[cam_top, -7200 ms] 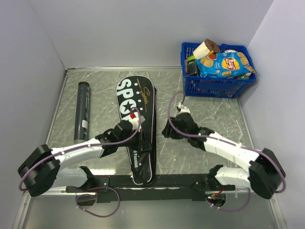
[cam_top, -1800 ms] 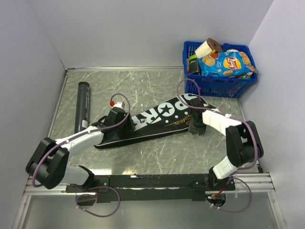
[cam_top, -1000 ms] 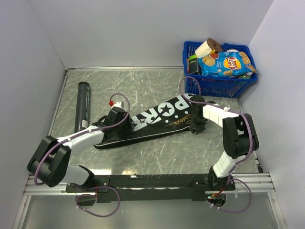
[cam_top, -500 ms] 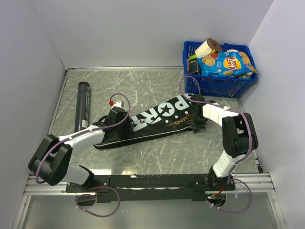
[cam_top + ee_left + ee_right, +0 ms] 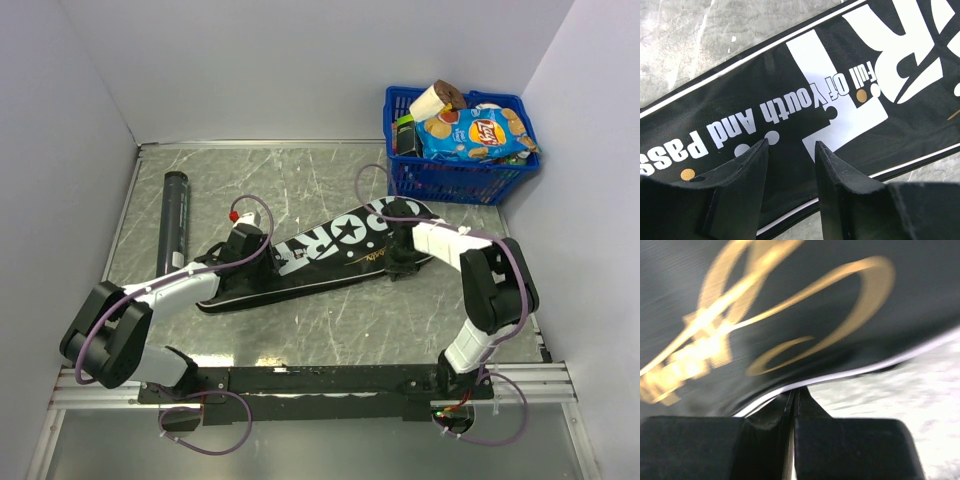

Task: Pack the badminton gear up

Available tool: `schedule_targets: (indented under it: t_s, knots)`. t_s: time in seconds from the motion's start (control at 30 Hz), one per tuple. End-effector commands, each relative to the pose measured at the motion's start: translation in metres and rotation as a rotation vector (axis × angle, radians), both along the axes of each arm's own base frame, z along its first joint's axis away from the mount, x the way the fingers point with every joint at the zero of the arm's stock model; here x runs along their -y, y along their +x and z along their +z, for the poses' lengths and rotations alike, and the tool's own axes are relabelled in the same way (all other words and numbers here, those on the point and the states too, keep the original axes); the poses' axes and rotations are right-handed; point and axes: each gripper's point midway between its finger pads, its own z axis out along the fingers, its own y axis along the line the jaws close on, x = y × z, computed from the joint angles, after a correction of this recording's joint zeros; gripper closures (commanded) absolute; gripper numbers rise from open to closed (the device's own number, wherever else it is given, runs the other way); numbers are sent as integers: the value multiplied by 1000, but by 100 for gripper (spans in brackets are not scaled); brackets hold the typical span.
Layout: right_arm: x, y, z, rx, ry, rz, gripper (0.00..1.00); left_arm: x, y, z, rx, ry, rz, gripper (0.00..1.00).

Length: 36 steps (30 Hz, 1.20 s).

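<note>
The black racket-shaped "SPORT" cover [image 5: 330,245] lies slanted across the table, head toward the right. My left gripper [image 5: 243,250] rests over its narrow handle end. In the left wrist view that gripper [image 5: 790,145] is open, fingers apart just above the printed fabric [image 5: 790,90]. My right gripper [image 5: 400,262] is at the near edge of the cover's head. In the right wrist view it [image 5: 796,392] is shut on nothing, its fingertips at the cover's white-piped edge [image 5: 850,371]. The long black tube [image 5: 172,225] lies at the far left, apart from both grippers.
A blue plastic basket [image 5: 450,180] of snack packets stands in the back right corner, close behind the right arm. Grey walls close in the table on the left, back and right. Bare marble tabletop [image 5: 330,320] lies between the cover and the arm bases.
My right gripper has shut and slid a little leftward along the cover's near edge. The left gripper's fingers have come slightly closer together; that arm has stayed in place.
</note>
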Motion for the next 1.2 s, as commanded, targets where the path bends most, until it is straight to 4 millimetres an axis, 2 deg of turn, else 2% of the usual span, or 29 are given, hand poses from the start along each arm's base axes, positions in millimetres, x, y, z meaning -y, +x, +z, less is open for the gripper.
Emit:
schedule_targets:
  t_s: [0.0,0.03,0.07,0.1,0.13,0.2,0.27,0.3,0.33,0.4,0.57,0.67,0.73,0.77,0.83,0.87,0.93,1.03,1.07,1.13,1.17]
  knots:
    - [-33,16,35,156,140,29,77,0,-6,-7,-22,1,-14,54]
    - [-33,16,48,201,155,23,68,1,-6,-6,-21,-1,-15,54]
    - [-28,11,48,207,145,12,54,1,-6,-6,-20,-4,-17,54]
    - [-25,10,53,231,140,3,51,1,-6,-5,-17,-6,-17,54]
    - [-22,10,67,286,146,-4,50,1,-7,-5,-17,-7,-18,54]
    - [-10,3,67,321,110,-36,50,3,-6,-2,-6,-21,-27,55]
    - [3,1,74,407,87,-88,50,4,-6,-2,-1,-24,-35,55]
    - [6,0,84,465,95,-108,50,4,-6,-2,1,-23,-31,55]
    - [11,-5,78,484,93,-136,50,3,-6,-4,0,-20,-27,55]
    - [24,-6,85,567,69,-194,50,0,-6,-8,2,-12,-17,55]
    - [47,-18,78,592,9,-295,49,-1,-2,-23,-36,26,-13,59]
    - [52,-22,77,582,-5,-335,48,16,-6,-19,-33,-42,-68,63]
    - [53,-20,77,582,6,-363,48,30,-10,-10,-22,-84,-116,63]
    - [53,-17,78,596,9,-370,48,44,-14,4,7,-104,-152,62]
    - [53,-16,70,589,15,-378,49,54,-20,14,23,-91,-161,60]
    - [51,-14,68,587,28,-382,49,71,-23,28,51,-110,-193,59]
    - [47,-13,61,571,47,-381,50,83,-28,35,38,-122,-206,59]
    - [42,-9,51,560,66,-384,50,99,-33,29,16,-138,-223,58]
    - [43,-10,45,543,60,-390,50,101,-36,15,-21,-123,-228,59]
    - [41,-8,41,544,70,-409,50,109,-30,10,-22,-138,-228,60]
    - [41,-7,40,550,78,-423,50,110,-28,-3,-43,-118,-224,61]
